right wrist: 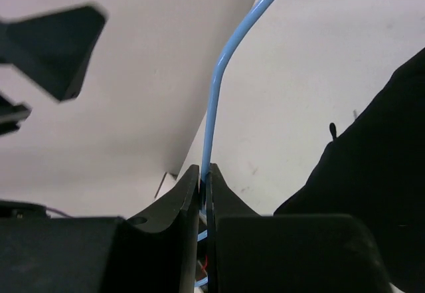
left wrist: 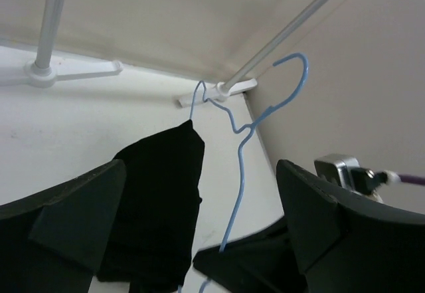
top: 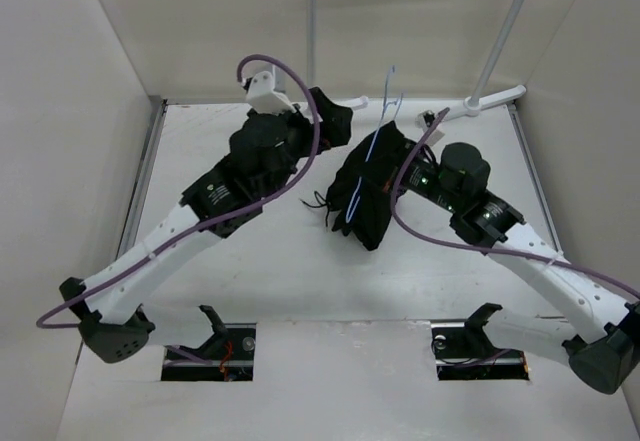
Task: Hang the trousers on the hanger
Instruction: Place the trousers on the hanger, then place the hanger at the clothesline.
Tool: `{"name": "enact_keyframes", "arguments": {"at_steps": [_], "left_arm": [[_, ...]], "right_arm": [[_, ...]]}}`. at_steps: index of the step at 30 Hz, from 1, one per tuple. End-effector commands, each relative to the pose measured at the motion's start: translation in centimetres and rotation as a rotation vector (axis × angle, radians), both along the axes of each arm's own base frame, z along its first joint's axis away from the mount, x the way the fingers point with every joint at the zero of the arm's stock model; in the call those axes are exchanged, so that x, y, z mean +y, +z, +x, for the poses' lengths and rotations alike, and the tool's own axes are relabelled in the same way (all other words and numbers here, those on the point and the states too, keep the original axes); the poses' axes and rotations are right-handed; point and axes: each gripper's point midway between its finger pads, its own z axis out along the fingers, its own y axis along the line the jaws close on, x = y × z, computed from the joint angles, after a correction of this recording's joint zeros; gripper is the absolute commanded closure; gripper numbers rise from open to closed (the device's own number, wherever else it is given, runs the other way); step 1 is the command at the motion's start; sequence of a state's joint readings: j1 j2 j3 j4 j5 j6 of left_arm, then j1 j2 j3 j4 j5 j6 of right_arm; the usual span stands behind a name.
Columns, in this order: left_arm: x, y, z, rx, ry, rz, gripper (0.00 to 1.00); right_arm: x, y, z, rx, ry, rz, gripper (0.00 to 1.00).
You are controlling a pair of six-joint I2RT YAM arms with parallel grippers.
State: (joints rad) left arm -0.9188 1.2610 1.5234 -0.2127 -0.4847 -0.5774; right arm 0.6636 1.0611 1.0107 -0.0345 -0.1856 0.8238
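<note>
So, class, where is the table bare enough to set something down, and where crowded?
Bare: the table between the left arm and right arm, near their bases; also the far-left corner. Crowded: far centre, where trousers, hanger, left gripper and right gripper cluster.

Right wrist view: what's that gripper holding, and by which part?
The right gripper pinches the thin light-blue wire hanger on a straight stretch of wire below a bend. The left gripper holds nothing.

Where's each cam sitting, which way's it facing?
Top external: above and behind the robot, looking down at the table; left arm, right arm show.
Left wrist: faces the hanger and trousers; open left end effector frames it.
Right wrist: looks along the right end effector, shut on the hanger wire.
Shared: hanger and trousers in all.
</note>
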Motion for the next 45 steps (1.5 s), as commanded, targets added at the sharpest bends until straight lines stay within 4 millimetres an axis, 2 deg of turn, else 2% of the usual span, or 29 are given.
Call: {"name": "enact_keyframes", "arguments": {"at_steps": [1, 4, 6, 7, 10, 13, 16, 19, 22, 26, 33, 40, 45], "left_arm": [[2.8, 3.1, -1.5, -0.067, 0.013, -0.090, 0.00], [6.2, 2.1, -1.6, -0.063, 0.090, -0.085, 0.00], [8.6, 0.3, -1.5, -0.034, 0.159, -0.052, 0.00], [10.1, -1.3, -1.4, -0.005, 0.205, -0.021, 0.00], [12.5, -4.9, -1.8, 0.058, 0.265, 0.025, 0.00], [14.1, -8.6, -2.4, 0.118, 0.289, 0.046, 0.00], [15.3, -11.2, -2.9, 0.167, 0.300, 0.052, 0.00], [16.4, -12.8, -3.3, 0.200, 0.310, 0.056, 0.00], [17.4, -13.5, -3.6, 0.215, 0.324, 0.050, 0.00], [18.0, -14.3, -3.8, 0.227, 0.332, 0.039, 0.00], [18.4, -15.7, -3.7, 0.251, 0.353, 0.041, 0.00], [18.3, -16.9, -3.2, 0.277, 0.360, 0.053, 0.00], [18.2, -17.4, -3.1, 0.288, 0.364, 0.058, 0.00]], "right_arm": [[-1.3, 8.8, 1.3, -0.215, -0.018, 0.106, 0.98], [-2.1, 10.5, 3.6, -0.238, -0.042, 0.097, 0.98], [-2.8, 11.8, 5.6, -0.251, -0.059, 0.089, 0.99], [-3.2, 12.5, 6.8, -0.256, -0.070, 0.086, 0.99], [-4.4, 14.4, 10.4, -0.269, -0.112, 0.083, 0.99], [-5.1, 15.9, 13.7, -0.272, -0.133, 0.083, 0.99], [-5.9, 16.5, 17.3, -0.262, -0.165, 0.074, 1.00], [-6.7, 16.6, 20.2, -0.241, -0.190, 0.069, 1.00], [-7.8, 16.5, 22.7, -0.224, -0.213, 0.063, 1.00], [-9.5, 16.1, 24.8, -0.211, -0.242, 0.058, 1.00], [-12.7, 15.3, 27.2, -0.187, -0.282, 0.066, 1.00], [-15.2, 12.6, 29.4, -0.117, -0.317, 0.060, 1.00], [-16.1, 10.0, 30.2, -0.064, -0.335, 0.041, 1.00]]}}
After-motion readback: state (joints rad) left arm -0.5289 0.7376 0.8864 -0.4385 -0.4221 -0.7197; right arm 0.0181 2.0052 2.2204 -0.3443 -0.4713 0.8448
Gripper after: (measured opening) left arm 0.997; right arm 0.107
